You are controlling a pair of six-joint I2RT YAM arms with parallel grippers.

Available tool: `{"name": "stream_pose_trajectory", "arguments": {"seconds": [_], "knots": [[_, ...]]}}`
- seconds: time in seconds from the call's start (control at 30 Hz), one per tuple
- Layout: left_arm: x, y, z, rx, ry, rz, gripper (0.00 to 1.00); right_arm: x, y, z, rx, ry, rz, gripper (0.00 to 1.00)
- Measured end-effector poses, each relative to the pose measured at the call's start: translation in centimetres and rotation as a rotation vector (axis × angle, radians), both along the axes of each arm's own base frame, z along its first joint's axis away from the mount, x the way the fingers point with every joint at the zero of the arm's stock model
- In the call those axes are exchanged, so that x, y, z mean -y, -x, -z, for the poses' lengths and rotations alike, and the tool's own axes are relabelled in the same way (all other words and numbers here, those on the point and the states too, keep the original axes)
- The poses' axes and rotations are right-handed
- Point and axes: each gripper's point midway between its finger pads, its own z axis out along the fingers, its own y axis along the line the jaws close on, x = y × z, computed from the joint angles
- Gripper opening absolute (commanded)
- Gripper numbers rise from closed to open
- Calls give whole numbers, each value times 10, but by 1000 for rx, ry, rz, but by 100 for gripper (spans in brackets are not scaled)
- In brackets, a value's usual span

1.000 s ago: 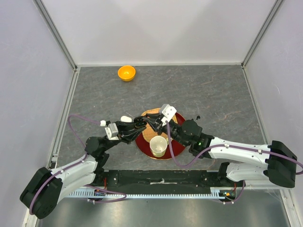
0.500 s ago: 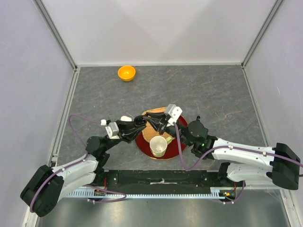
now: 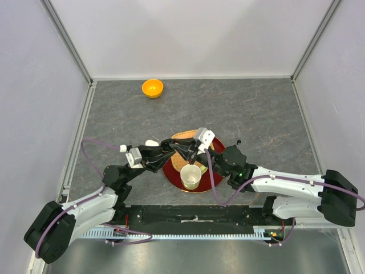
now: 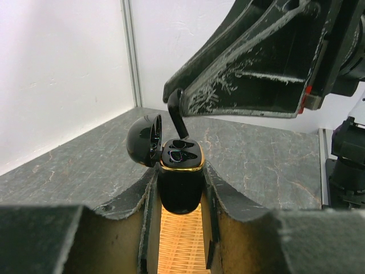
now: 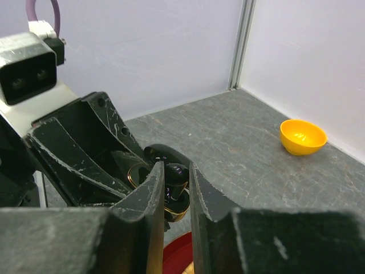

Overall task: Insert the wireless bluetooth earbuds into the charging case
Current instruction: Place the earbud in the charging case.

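Clamped in the left claw, jaws nearly shut on its body: glossy black rounded charging case with a gold rim. Upright, domed lid swung open to the wall side, held above the woven tan mat. Both sockets look dark and empty in the left wrist view.

Pinched in the right claw, jaws at a narrow gap: small black stemmed earbud. Hangs stem-down from above, long axis close to vertical with a slight lean.

Key relation: earbud directly over the open top of the case, tip at the lid-side edge of the socket face. Cannot tell whether touching or just above. Case below, claw above, so an almost pure downward move, with little sideways travel needed.

Seen from the top: both claws meeting nose to nose over the far half of the round red plate, just behind the cream cup. Orange bowl well apart at the back of the tabletop, irrelevant here.

Judgement: mid-insertion of one bud, none seated yet. Probably needs a small tilt fix to line the stem up with the socket before pressing down. Right claw moves, left only braces.

Risk: stem catching the gold rim and twisting in the pinch.

Other buds: cannot pick out here.
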Motion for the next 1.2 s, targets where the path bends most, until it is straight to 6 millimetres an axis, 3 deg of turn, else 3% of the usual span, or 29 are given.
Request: {"name": "stream_pose_trajectory", "arguments": {"seconds": [0.17, 1.2], "knots": [[0, 0, -1, 2, 1, 0, 2, -3, -2, 9, 2, 13, 4, 0], [0, -1, 4, -21, -12, -1, 2, -1, -6, 18, 35, 72, 27, 0]]}}
